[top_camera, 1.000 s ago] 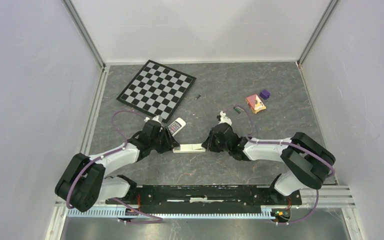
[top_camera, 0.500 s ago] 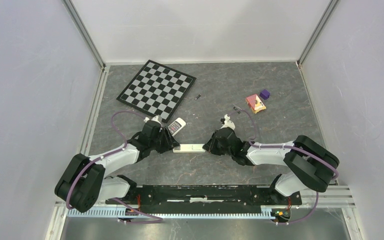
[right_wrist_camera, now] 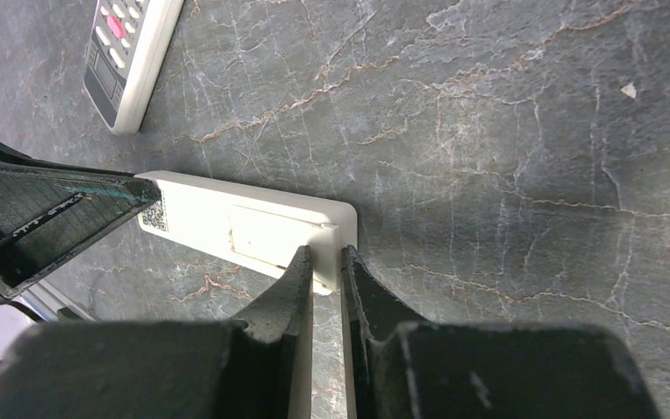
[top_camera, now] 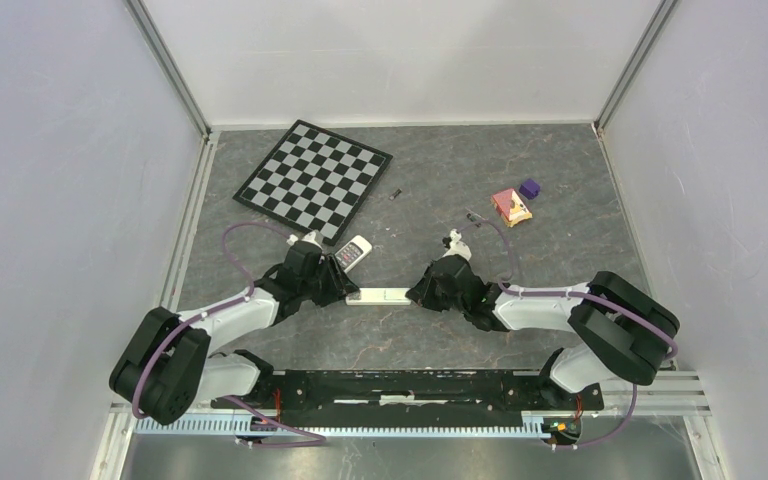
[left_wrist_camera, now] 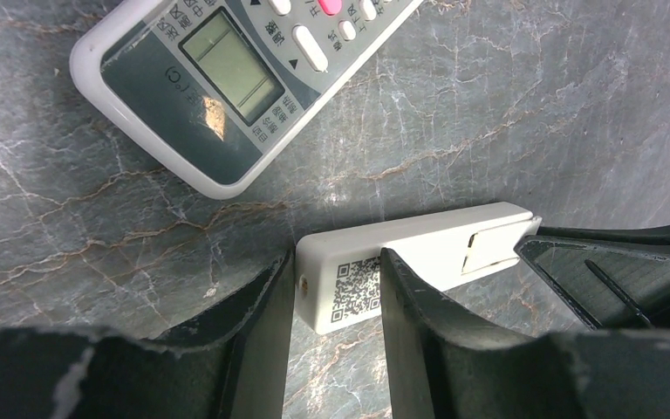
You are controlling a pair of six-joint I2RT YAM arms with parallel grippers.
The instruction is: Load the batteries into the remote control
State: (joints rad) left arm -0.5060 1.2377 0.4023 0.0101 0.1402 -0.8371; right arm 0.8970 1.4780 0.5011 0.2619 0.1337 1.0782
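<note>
Right gripper [right_wrist_camera: 324,262] has shifted toward the tabletop's near edge, nearly pressed together at the white remote's [left_wrist_camera: 419,255] cover end. Left gripper [left_wrist_camera: 336,288] half-spread, pinching the other end. Batteries [top_camera: 396,193] untouched near the far edge; cover not yet open.

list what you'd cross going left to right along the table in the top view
chessboard → left gripper → face-up remote → face-down white remote → right gripper → small dark battery → pink and yellow block → purple cube
</note>
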